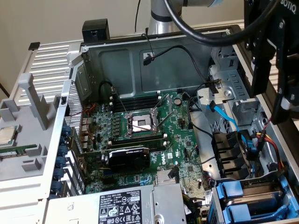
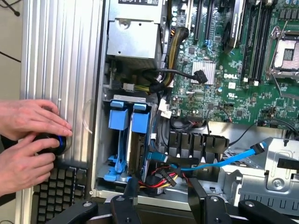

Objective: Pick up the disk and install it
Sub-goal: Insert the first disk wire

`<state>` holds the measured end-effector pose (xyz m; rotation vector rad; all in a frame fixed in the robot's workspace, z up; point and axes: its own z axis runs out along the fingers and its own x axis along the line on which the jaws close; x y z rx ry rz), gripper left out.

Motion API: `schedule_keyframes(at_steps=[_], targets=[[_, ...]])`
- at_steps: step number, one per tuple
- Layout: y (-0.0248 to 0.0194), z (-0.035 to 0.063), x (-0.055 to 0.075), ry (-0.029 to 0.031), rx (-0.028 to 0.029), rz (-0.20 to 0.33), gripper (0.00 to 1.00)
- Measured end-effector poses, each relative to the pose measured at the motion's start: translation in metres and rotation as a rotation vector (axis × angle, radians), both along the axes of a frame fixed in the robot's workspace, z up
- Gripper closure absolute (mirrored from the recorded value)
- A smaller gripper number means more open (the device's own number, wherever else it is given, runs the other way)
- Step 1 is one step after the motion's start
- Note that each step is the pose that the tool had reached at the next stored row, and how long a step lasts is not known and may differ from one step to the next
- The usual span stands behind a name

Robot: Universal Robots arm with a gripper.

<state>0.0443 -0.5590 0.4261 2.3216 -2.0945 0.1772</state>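
Note:
My gripper (image 1: 270, 100) hangs over the open computer case (image 1: 88, 65), above the end at the exterior view's right. Its black fingers (image 2: 131, 196) stand apart with nothing between them. Below them is the drive bay (image 2: 100, 154), where two blue plastic frames (image 2: 119, 114) stand edge-on side by side. The same frames (image 1: 232, 190) show at the exterior view's lower right. The disk's labelled silver face is hidden, and I cannot tell whether either frame holds it.
A person's hands (image 2: 28, 140) hold a round blue-and-black object beside the case, above a black keyboard (image 2: 56, 191). A blue cable (image 2: 224, 161) and red wires (image 2: 156, 179) cross near the bay. The motherboard (image 1: 140, 140) and the grey power-supply box (image 1: 121, 205) fill the case.

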Motion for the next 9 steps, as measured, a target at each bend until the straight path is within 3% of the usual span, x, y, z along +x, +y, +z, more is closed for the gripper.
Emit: schedule_keyframes(at_steps=[5,9], targets=[[-0.0011,0.0001,0.0054,0.0279,0.0086,0.002,0.45],[-0.0048,0.0001,0.0082,0.0468,0.0244,0.003,0.45]])
